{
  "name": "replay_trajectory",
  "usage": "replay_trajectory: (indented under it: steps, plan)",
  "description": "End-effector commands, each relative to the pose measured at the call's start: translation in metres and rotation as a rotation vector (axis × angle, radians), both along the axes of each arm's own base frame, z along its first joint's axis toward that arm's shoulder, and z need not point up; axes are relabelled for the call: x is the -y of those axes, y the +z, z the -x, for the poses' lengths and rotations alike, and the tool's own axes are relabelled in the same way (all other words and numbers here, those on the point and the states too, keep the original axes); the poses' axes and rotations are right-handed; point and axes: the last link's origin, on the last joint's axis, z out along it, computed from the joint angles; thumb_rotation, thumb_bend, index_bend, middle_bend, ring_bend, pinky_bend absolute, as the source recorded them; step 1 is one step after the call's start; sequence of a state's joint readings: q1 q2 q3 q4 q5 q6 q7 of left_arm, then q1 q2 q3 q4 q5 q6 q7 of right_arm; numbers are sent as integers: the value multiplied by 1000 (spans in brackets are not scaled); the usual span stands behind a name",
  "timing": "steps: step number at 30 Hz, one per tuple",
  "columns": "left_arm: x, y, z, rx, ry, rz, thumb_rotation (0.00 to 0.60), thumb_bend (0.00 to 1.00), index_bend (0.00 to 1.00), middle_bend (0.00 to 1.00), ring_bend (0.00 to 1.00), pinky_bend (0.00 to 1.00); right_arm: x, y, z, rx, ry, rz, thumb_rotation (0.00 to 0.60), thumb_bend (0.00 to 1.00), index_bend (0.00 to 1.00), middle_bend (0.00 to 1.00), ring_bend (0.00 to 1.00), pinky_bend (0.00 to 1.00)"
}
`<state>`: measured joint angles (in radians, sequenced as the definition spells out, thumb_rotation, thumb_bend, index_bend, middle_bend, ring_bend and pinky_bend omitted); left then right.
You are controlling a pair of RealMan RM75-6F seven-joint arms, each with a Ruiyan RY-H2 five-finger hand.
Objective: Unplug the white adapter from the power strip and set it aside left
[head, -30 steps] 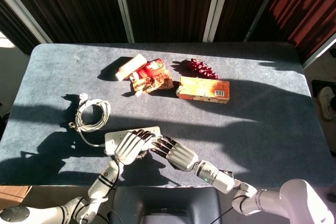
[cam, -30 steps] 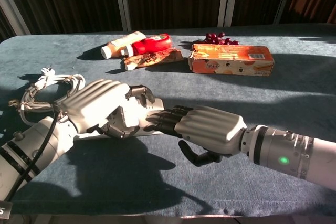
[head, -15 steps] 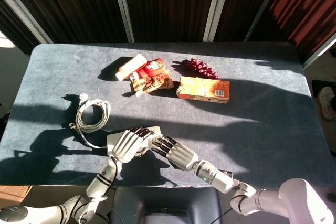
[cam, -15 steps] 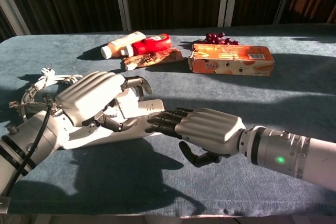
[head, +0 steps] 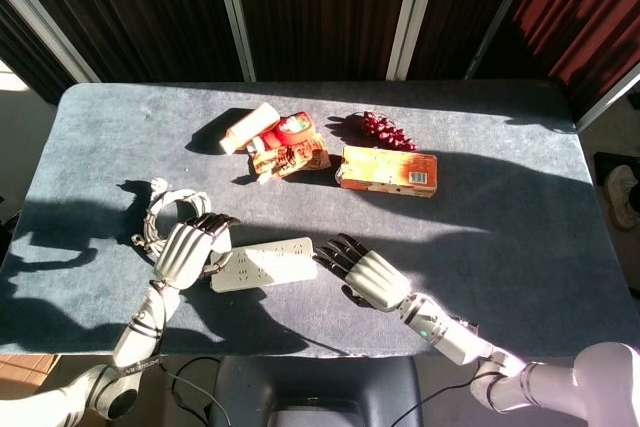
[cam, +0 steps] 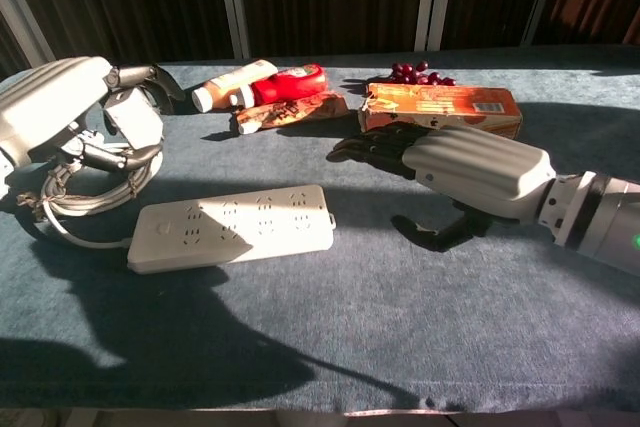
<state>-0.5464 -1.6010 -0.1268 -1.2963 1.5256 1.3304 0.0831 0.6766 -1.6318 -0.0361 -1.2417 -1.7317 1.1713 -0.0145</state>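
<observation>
Looking down from the head view, one white rectangular power strip (head: 265,263) lies flat near the front edge of the grey-blue cloth-covered table (head: 520,207), its sockets showing bare. The left hand (head: 186,250) sits just left of the strip, fingers curled, over the edge of one coiled white cable (head: 172,219); what it holds cannot be told from here. The right hand (head: 362,269) hovers just right of the strip, fingers apart and holding nothing. Toward the back edge lie one cream bottle (head: 249,128), one red bottle (head: 287,130), one brown snack wrapper (head: 291,158), one bunch of dark red grapes (head: 386,130) and one orange carton (head: 389,169).

The chest view shows what the head view hides: the left hand (cam: 70,117) is raised at the table's left side, fingers clamped on the small white adapter (cam: 133,118), clear of the power strip (cam: 232,227) and above the cable (cam: 88,192). The right hand (cam: 455,169) partly blocks the orange carton (cam: 450,107).
</observation>
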Motion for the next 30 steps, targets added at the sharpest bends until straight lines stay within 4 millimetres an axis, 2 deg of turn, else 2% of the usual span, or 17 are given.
replay_trajectory:
  steps: [1, 4, 7, 9, 12, 16, 20, 22, 25, 30]
  plan:
    - [-2, 35, 45, 16, 141, -38, 600, 505, 299, 349, 346, 523, -9, 44, 20, -7, -18, 76, 600, 589, 0, 143, 0, 0]
    - [3, 46, 78, 4, 223, -36, 600, 505, 294, 336, 336, 500, -16, 70, 29, -2, -59, 109, 600, 508, 0, 132, 0, 0]
    - [15, 49, 110, 12, 307, -20, 600, 502, 296, 334, 333, 439, -22, 91, 33, 12, -87, 140, 600, 478, 0, 129, 0, 0]
    - [26, 47, 127, 41, 357, 2, 600, 499, 295, 334, 330, 403, -26, 102, 32, 22, -91, 164, 600, 475, 0, 126, 0, 0]
    - [40, 41, 141, 69, 389, 26, 600, 494, 289, 331, 322, 368, -30, 110, 33, 27, -102, 177, 600, 474, 0, 126, 0, 0]
    - [49, 23, 149, 35, 401, 76, 600, 470, 212, 281, 255, 311, -32, 108, 37, -20, -129, 175, 600, 474, 0, 121, 0, 0]
    - [50, 7, 147, 21, 402, 139, 600, 423, 51, 145, 150, 263, -34, 103, 40, -74, -150, 171, 600, 474, 0, 103, 0, 0]
    - [51, 2, 144, 24, 392, 159, 600, 406, 7, 74, 100, 248, -34, 102, 41, -87, -161, 173, 600, 474, 0, 103, 0, 0]
    - [49, 3, 140, 29, 373, 144, 600, 389, 0, 0, 15, 227, -34, 101, 45, -99, -185, 169, 600, 436, 0, 103, 0, 0]
    - [54, 18, 136, 55, 347, 114, 600, 378, 0, 0, 0, 188, -38, 111, 60, -134, -251, 193, 600, 379, 0, 85, 0, 0]
